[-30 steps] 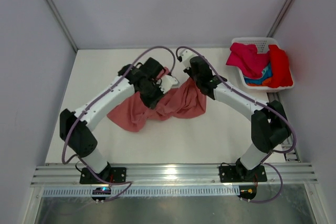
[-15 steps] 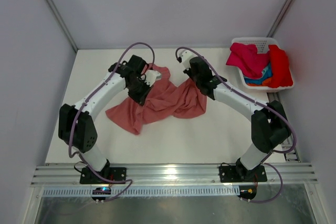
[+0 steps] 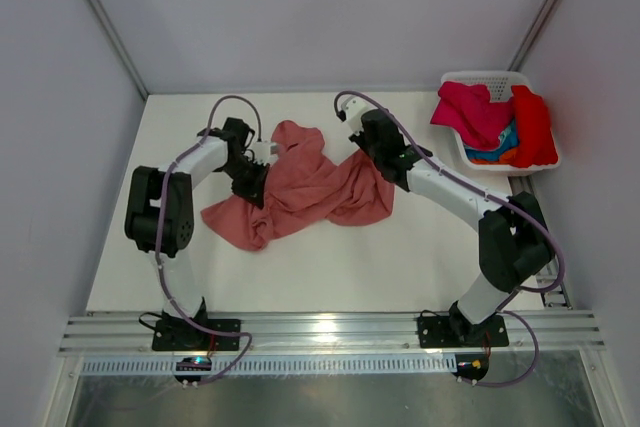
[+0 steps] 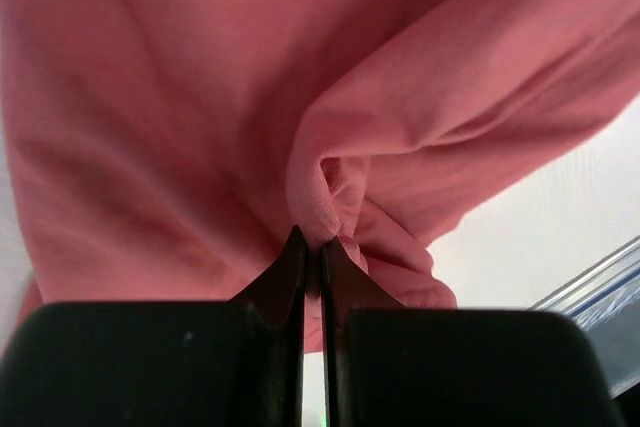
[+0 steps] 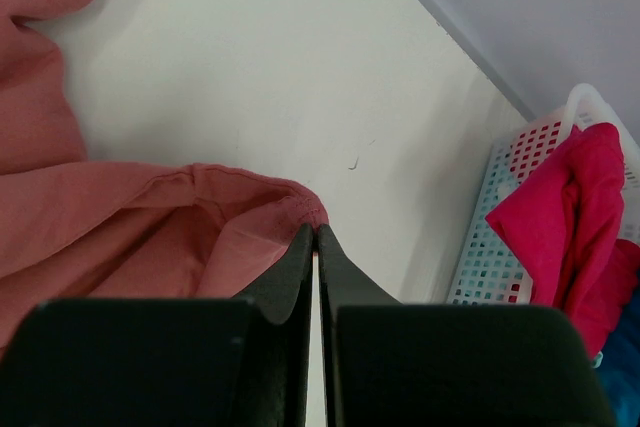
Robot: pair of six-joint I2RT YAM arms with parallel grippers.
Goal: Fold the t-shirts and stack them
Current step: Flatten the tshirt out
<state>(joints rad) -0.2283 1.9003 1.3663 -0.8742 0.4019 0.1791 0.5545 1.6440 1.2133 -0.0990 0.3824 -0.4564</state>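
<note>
Handling the pink shirt [image 3: 310,187] should take little force. It looks like light, limp cotton knit that drapes and bunches rather than holding a shape, so any lifted part will likely sag and drag the rest along. It lies crumpled on the bench [image 3: 400,257], well to the left of the basket [image 3: 480,74], in soft rolls and deep creases, matte, with no flat panel showing. The left fingers [image 4: 298,255] are pressed together on a thick gathered fold at the shirt's side farthest from the basket. The right fingers [image 5: 303,247] are nipped tight on a stitched hem at the side nearest the basket, where the cloth opens into a small pocket behind them. Hems and seams seem the better places to hold, since doubled fabric gives grip and a mid-panel pinch only gathers wrinkles. The basket is rigid white plastic with a perforated wall. Heaped unfolded inside it are a magenta shirt [image 3: 470,112], a red shirt [image 3: 535,127], a blue shirt [image 3: 505,139] and an orange shirt [image 3: 485,158].
</note>
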